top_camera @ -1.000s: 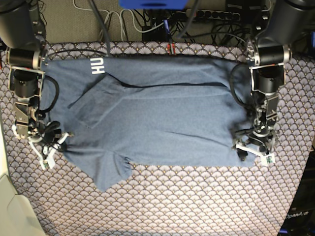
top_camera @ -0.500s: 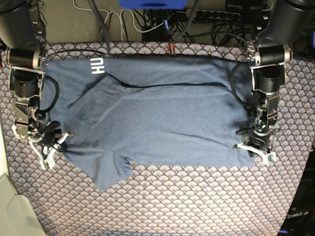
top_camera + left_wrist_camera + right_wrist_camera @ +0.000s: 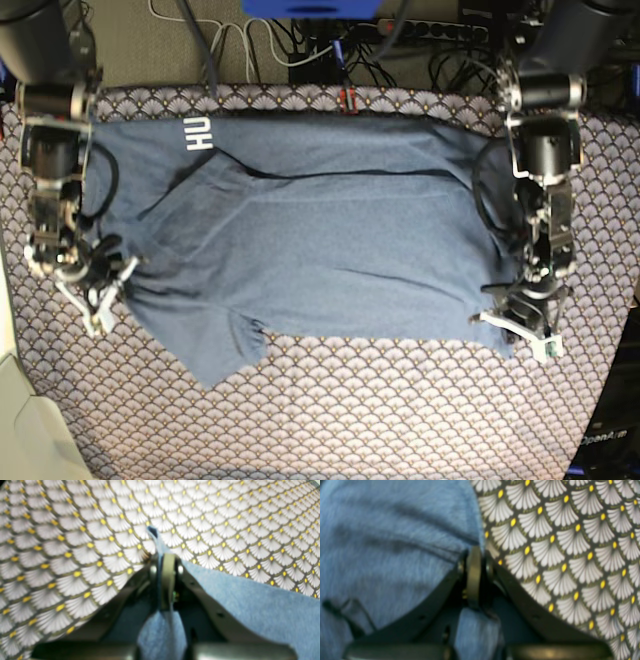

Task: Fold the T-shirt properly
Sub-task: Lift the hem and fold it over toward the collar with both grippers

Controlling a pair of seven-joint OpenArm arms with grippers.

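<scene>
The slate-blue T-shirt (image 3: 320, 250) lies spread across the table, its white lettering (image 3: 198, 133) at the far left. My left gripper (image 3: 515, 325) sits at the shirt's near right corner. In the left wrist view, that gripper (image 3: 165, 557) is shut on a thin fold of the T-shirt (image 3: 250, 600), and a tip of cloth pokes out past the jaws. My right gripper (image 3: 105, 290) sits at the shirt's left edge. The right wrist view shows this gripper (image 3: 473, 552) pinching the edge of the T-shirt (image 3: 395, 542).
The grey fan-patterned table covering (image 3: 350, 410) shows bare along the near side and around the shirt. Cables (image 3: 300, 45) and a blue object (image 3: 310, 8) lie behind the table's far edge. A pale object (image 3: 25, 430) stands at the near left corner.
My left gripper has shut on the shirt's near right corner and shifted slightly toward the near edge. The right gripper stays shut on the left edge, with its arm shifted a little.
</scene>
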